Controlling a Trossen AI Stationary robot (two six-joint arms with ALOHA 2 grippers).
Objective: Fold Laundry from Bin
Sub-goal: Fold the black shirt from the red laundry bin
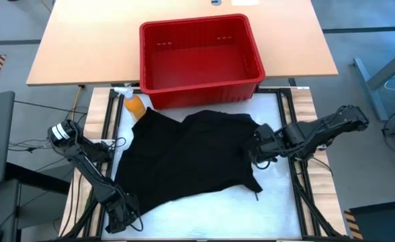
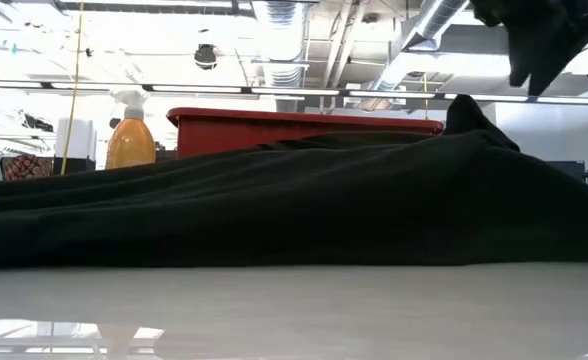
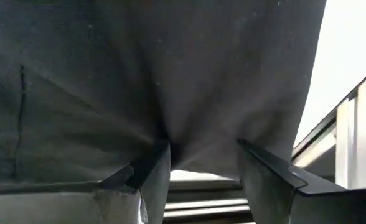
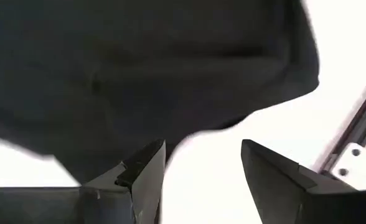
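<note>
Garment showing plain black, no pattern. Bin showing bright red, finely ribbed walls. Spray bottle showing orange body, white head. Table showing tan; mat showing white.

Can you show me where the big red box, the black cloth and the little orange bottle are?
Large red plastic crate (image 1: 201, 57): high view, bare inside floor.
Black soft garment (image 1: 184, 158): high view, middle of the spread cloth.
Small orange spray bottle (image 1: 134, 105): high view, orange body.
</note>
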